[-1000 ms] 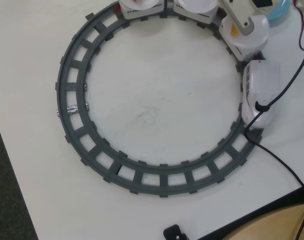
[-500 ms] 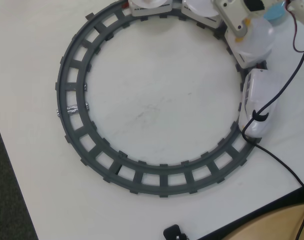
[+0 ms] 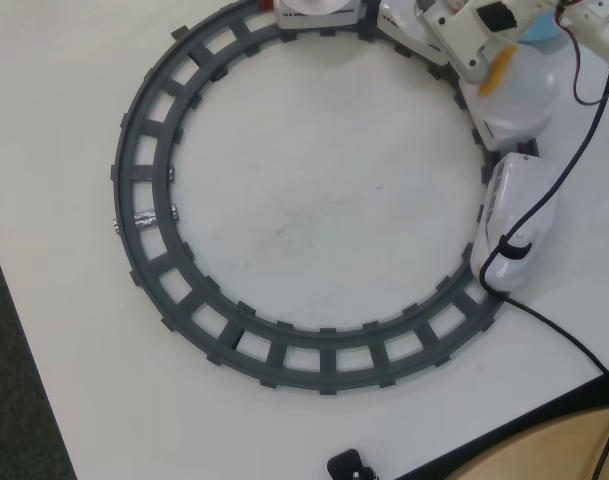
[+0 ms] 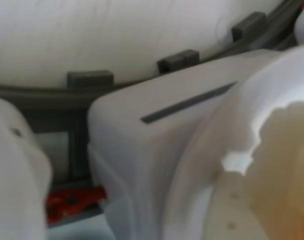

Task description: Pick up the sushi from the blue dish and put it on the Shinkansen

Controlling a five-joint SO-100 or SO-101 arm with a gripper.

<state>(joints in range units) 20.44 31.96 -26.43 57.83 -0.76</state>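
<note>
Hovering at the top right of the overhead view, the gripper point(image 3: 492, 68) hangs over the train car plate point(image 3: 524, 92), with the sushi point(image 3: 500, 70) near its tip, orange topping showing. Jaws look to have let go of the sushi, though they are partly hidden by the white arm body. The sushi shows at the plate's left part; cannot tell if it touches the plate.

The Shinkansen point(image 3: 514, 218) sits on the right side of the grey ring track point(image 3: 144, 190), nose pointing toward the bottom of the view, black windscreen low on the nose. Behind it along the track come the cars with round white plates (two more are cut off by the top edge). A sliver of the blue dish point(image 3: 540, 32) shows behind the arm at the top edge, outside the ring. A black cable point(image 3: 559, 330) runs across the train's nose and off toward the lower right over the white surface point(image 3: 314, 220).

Wrist view is very blurry: a white train car body point(image 4: 156, 150) with a dark stripe, grey track ties point(image 4: 90, 79) behind it, a red bit point(image 4: 72, 202) low left, and an orange-tinted blur point(image 4: 286, 165) at right, probably the sushi close to the lens.
</note>
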